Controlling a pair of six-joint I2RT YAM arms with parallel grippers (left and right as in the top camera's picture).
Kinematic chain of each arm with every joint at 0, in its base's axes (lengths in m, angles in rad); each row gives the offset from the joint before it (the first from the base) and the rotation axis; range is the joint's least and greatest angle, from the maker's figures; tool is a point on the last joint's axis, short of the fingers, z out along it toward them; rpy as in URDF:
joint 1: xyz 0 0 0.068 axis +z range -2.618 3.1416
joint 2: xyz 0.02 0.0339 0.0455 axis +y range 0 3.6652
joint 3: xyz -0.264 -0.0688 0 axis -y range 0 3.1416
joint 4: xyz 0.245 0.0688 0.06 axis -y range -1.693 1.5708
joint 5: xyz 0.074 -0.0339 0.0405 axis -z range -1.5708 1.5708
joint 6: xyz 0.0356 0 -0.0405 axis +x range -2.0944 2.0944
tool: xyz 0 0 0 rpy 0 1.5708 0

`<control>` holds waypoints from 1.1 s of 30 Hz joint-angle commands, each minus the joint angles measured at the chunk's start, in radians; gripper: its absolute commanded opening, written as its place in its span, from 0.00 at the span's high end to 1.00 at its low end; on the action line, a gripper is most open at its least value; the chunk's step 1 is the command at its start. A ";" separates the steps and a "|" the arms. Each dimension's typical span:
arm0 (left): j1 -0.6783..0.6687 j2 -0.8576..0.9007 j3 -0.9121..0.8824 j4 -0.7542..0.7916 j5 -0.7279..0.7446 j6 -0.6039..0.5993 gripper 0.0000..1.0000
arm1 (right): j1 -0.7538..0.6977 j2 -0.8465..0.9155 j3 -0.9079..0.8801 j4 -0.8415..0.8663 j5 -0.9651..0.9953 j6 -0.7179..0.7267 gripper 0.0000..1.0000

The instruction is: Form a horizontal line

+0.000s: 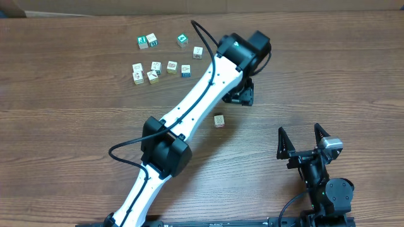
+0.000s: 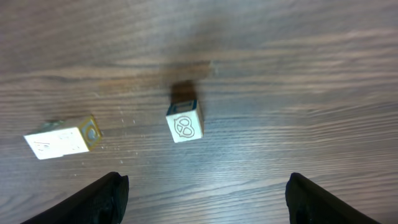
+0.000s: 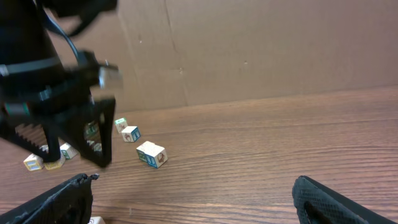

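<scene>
The horizontal line point(image 1: 156, 66) sits toward the far left corner of the desk point(image 1: 76, 145), a short way in from the far edge: four small pale cubes with tiny prints, running left to right, but with gaps between them and the right-hand one a touch nearer than the rest. Two spare cubes point(image 1: 137, 77) lie just on its near side at the left end, and green-faced cubes point(image 1: 142, 42) are scattered between it and the far edge. There is bare wood all along the left edge and across the near left. The white left arm point(image 1: 202, 94) cuts diagonally past the row's right end. The left fingers point(image 2: 106, 199) are spread wide and hold nothing, above a cube with a pretzel print point(image 2: 185, 122). A lone cube point(image 1: 219, 120) lies mid-desk. The right fingers point(image 3: 339, 199) gape fully apart, empty, by the near right corner.
</scene>
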 commanded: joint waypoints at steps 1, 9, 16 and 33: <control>-0.011 0.021 -0.098 0.018 0.004 -0.026 0.21 | -0.005 -0.008 -0.010 0.004 0.006 -0.004 0.00; 0.003 0.021 -0.262 0.101 0.002 -0.090 0.22 | -0.005 -0.008 -0.010 0.004 0.006 -0.004 0.00; 0.008 0.021 -0.334 0.190 0.005 -0.114 0.32 | -0.005 -0.008 -0.010 0.004 0.006 -0.004 0.00; 0.008 0.022 -0.389 0.235 -0.033 -0.129 0.57 | -0.005 -0.008 -0.010 0.004 0.006 -0.004 0.00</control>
